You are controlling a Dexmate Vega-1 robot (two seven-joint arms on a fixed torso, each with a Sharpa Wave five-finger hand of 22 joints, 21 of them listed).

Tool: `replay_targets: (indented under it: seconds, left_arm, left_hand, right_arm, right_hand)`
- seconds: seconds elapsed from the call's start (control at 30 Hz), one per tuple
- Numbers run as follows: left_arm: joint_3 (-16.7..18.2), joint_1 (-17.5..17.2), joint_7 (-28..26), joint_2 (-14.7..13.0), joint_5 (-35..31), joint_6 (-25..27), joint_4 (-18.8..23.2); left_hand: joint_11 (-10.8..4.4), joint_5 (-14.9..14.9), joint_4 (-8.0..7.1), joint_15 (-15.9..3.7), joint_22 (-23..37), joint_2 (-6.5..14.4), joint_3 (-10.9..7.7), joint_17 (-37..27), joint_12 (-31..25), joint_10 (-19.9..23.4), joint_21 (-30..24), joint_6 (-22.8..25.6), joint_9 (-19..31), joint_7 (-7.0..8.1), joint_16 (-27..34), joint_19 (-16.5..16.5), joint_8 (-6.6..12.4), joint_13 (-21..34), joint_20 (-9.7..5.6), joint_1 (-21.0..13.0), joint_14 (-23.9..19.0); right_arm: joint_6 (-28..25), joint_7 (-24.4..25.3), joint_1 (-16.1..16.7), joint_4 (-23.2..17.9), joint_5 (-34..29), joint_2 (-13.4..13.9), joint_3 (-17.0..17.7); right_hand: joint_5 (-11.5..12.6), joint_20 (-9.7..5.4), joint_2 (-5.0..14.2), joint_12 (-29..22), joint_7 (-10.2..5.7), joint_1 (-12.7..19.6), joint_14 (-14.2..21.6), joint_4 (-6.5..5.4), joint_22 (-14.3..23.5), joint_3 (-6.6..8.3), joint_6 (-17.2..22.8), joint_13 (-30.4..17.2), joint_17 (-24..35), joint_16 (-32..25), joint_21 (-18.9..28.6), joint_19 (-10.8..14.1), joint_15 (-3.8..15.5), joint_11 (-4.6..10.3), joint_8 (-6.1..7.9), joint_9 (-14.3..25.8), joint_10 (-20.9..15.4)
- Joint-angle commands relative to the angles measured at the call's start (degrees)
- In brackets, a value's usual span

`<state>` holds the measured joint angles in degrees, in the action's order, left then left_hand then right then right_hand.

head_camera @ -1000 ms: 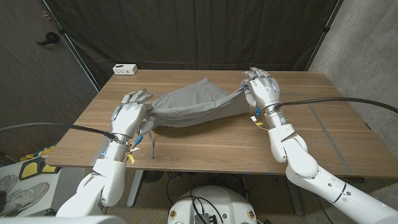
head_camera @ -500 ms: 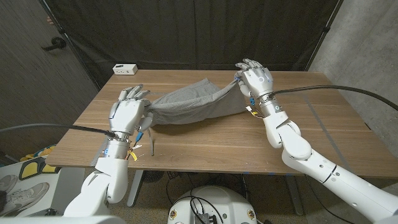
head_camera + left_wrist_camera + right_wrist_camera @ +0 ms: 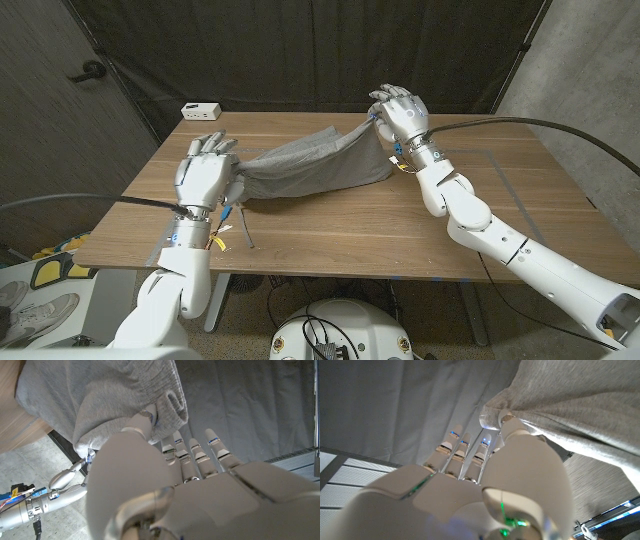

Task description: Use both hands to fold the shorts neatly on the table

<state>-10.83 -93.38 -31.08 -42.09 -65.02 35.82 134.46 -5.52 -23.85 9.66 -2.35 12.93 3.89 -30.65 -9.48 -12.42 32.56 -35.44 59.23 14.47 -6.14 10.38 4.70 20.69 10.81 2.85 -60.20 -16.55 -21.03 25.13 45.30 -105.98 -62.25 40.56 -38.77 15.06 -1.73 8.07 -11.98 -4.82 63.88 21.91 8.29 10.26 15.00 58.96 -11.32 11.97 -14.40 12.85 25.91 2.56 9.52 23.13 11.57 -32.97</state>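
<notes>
Grey shorts [image 3: 315, 165] hang stretched between two robot hands above the wooden worktop [image 3: 330, 225], seen from the head camera: the left hand [image 3: 205, 178] grips one end near the worktop's left side, while the right hand [image 3: 400, 110] holds the other end lifted high toward the far right. Much of the cloth sags onto the wood between them, and a small white box [image 3: 201, 111] sits at the far left corner.

From the left wrist, the fingers [image 3: 147, 417] pinch a bunched edge of the shorts [image 3: 110, 395].

From the right wrist, the fingers [image 3: 509, 419] clamp a rolled hem of the shorts [image 3: 580, 405].

No fold looks made yet; the garment appears merely raised and spread, with laying out and every fold left to do.
</notes>
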Motion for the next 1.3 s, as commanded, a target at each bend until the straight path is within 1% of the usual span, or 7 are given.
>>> replay_targets:
  seconds: [0.03, 0.07, 0.3, 0.7, 0.93, 1.17, 1.3]
  left_arm:
    - [-4.8, 4.7, -1.0, 1.9, -7.3, 5.7, -3.3]
    - [-5.1, 5.2, -1.9, 2.2, -7.5, 5.9, -4.0]
    - [-5.8, 8.2, -5.2, 2.5, -7.0, 6.7, -6.9]
    - [-7.1, 13.7, -0.7, 0.4, -4.9, 7.9, -9.3]
    - [-7.6, 17.0, -0.3, -0.9, -3.0, 7.6, -11.2]
    - [-9.1, 20.3, -1.0, -1.1, -2.7, 9.0, -13.8]
    - [-10.7, 22.8, -0.6, -0.6, -4.4, 11.8, -16.4]
  left_hand:
    - [0.07, -0.5, -0.31, -2.42, 0.4, -0.2, -1.02, -0.2, 0.0, 0.0, -0.8, 4.0, 10.1, 1.41, 0.2, 0.6, 8.58, 0.3, -0.48, 0.0, -0.6]
    - [-0.19, -0.8, -0.33, -3.07, 0.4, -0.2, -1.19, -0.2, 0.0, 0.3, -1.2, 4.1, 9.8, 1.34, 0.3, 0.9, 8.44, 0.3, -0.61, 0.1, -1.1]
    - [-0.70, -1.3, -0.37, -3.52, 0.6, -0.5, -1.39, -0.1, -0.3, 1.4, -2.0, 4.1, 9.0, 1.57, 0.4, 1.6, 8.02, 0.4, -0.97, 0.6, -2.2]
    - [-1.03, -1.6, -0.25, -3.64, 0.7, -0.9, -1.41, 0.0, -0.1, 1.3, -2.5, 3.7, 8.3, 1.80, 0.1, 1.4, 7.35, 0.4, -0.77, 0.9, -2.1]
    - [-1.10, -1.5, -0.25, -3.82, 0.7, -1.1, -1.20, 0.1, 0.0, 1.3, -2.7, 3.7, 7.9, 1.95, -0.1, 1.3, 6.98, 0.5, -0.80, 1.1, -2.0]
    - [-1.36, -1.6, -0.19, -3.86, 0.8, -1.2, -1.13, 0.1, 0.0, 1.4, -3.0, 4.0, 7.5, 1.95, -0.1, 1.2, 6.72, 0.5, -0.82, 1.2, -2.0]
    - [-1.39, -1.6, -0.08, -3.95, 0.8, -1.2, -1.17, 0.1, -0.1, 1.7, -3.2, 4.4, 7.2, 1.64, -0.1, 1.1, 6.63, 0.5, -0.84, 1.1, -2.1]
  right_arm:
    - [2.7, -0.7, -6.6, 6.0, 0.9, -1.8, -2.7]
    - [3.0, -0.7, -7.2, 6.7, 1.2, -2.1, -3.0]
    - [4.3, -0.8, -10.4, 10.0, 2.0, -3.3, -4.8]
    - [6.1, -2.4, -15.0, 14.3, 1.3, -4.8, -8.8]
    - [6.6, -2.9, -17.4, 17.1, 1.2, -6.1, -10.6]
    - [7.2, -2.8, -19.3, 19.3, 1.4, -6.9, -11.9]
    - [7.0, -2.8, -20.3, 20.2, 1.2, -7.2, -12.5]
  right_hand:
    - [0.4, 0.25, -0.27, 0.2, 0.00, 0.5, 0.8, -0.33, 0.3, 0.06, 0.3, -0.1, 0.0, 0.2, 0.2, 0.1, 10.08, 0.11, 0.21, 0.3, -0.3]
    - [0.4, 0.16, -0.24, 0.3, -0.04, 0.6, 0.8, -0.34, 0.3, 0.05, 0.2, -0.1, 0.0, 0.2, 0.1, 0.1, 10.12, 0.14, 0.17, 0.3, -0.3]
    - [0.5, 0.24, -0.28, 0.3, 0.02, 0.6, 1.0, -0.31, 0.3, 0.07, 0.4, -0.1, 0.0, 0.3, 0.1, 0.2, 10.05, 0.13, 0.17, 0.3, -0.4]
    - [0.7, 0.38, -0.41, 0.4, -0.10, 0.6, 1.3, -0.31, 0.2, 0.14, 0.6, -0.1, -0.1, 0.6, 0.1, 0.3, 10.00, 0.02, 0.14, 0.3, -0.6]
    - [0.8, 0.57, -0.63, 0.4, -0.09, 0.6, 1.4, -0.28, 0.2, 0.15, 0.7, -0.1, -0.2, 0.8, 0.1, 0.5, 9.93, 0.13, 0.15, 0.2, -0.8]
    - [1.0, 0.62, -0.72, 0.4, -0.45, 0.5, 1.5, -0.30, 0.2, 0.19, 0.8, -0.1, -0.2, 1.0, 0.1, 0.5, 9.93, 0.17, 0.08, 0.2, -0.7]
    - [1.0, 0.62, -0.76, 0.5, -0.38, 0.5, 1.6, -0.30, 0.2, 0.21, 0.8, -0.1, -0.2, 1.0, 0.1, 0.5, 9.94, 0.25, 0.05, 0.2, -0.7]
